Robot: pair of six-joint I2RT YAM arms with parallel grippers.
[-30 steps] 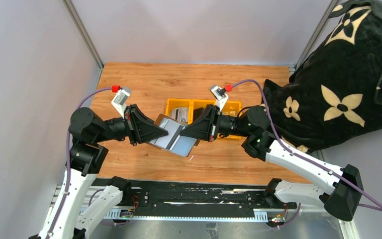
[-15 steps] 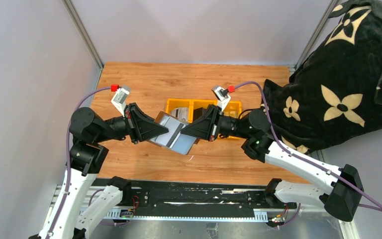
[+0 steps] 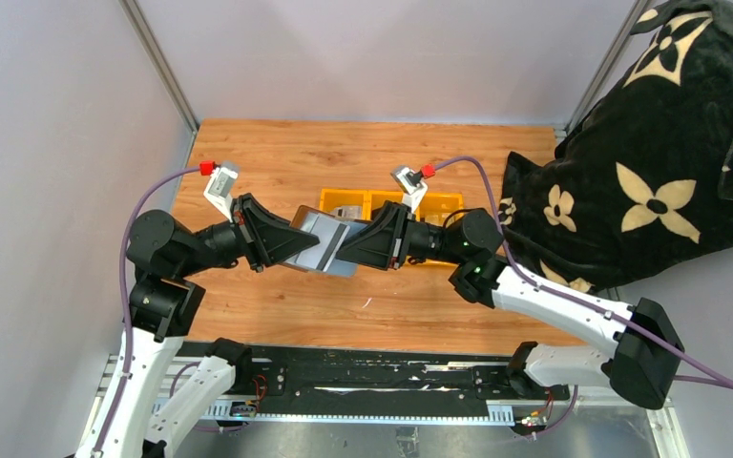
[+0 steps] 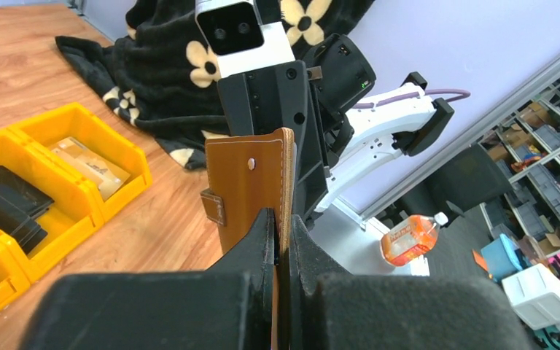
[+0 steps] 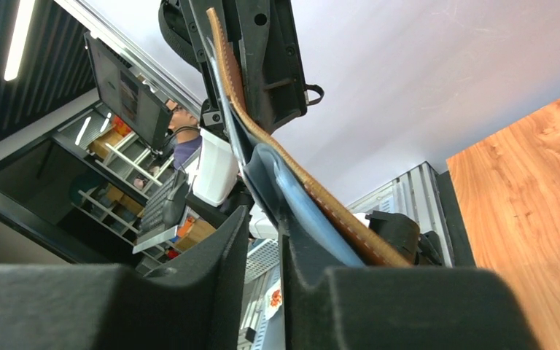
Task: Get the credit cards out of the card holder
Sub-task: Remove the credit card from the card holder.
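Observation:
The card holder (image 3: 323, 242) is a brown wallet with a silvery-grey inside, held in the air over the table in front of the yellow bin (image 3: 344, 196). My left gripper (image 3: 286, 246) is shut on its left edge. In the left wrist view the jaws (image 4: 281, 237) pinch the brown cover (image 4: 251, 179). My right gripper (image 3: 361, 250) is at the wallet's right side, jaws slightly apart. In the right wrist view (image 5: 262, 226) only background shows between them, and the wallet (image 5: 302, 182) rests against the outside of one finger. Box-like things lie in the bin: black ones (image 4: 7, 204), a tan one (image 4: 91, 164).
The yellow three-compartment bin (image 4: 120, 195) stands at mid table behind the wallet. A black blanket with cream flowers (image 3: 649, 172) is heaped at the right edge. Grey walls close in the left and back sides.
Both grippers and the wallet have barely moved. The wallet looks more folded than before.

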